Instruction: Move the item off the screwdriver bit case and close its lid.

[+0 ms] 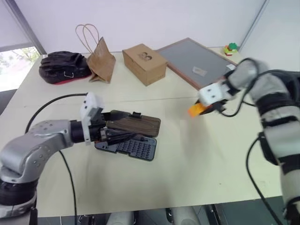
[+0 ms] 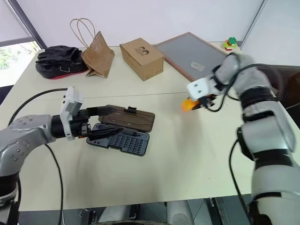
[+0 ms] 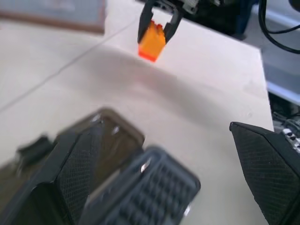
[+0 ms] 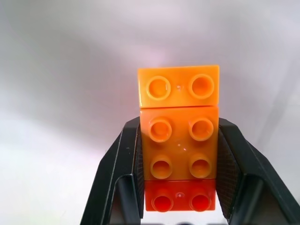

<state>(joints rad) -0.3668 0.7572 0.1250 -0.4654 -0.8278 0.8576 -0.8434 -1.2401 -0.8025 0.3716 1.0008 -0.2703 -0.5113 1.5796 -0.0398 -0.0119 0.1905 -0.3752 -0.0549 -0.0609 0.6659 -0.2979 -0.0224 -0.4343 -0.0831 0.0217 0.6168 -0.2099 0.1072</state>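
Toy brick pinched between right hand fingers, lifted clear above table, toward its right edge. Screwdriver bit case mid-table, lid open. Left hand spread wide at the case's left end.

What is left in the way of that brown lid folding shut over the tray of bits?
Only the left gripper itself: it is open and sits over the case beside the open lid. The orange brick is already off, held above the table by the right gripper.
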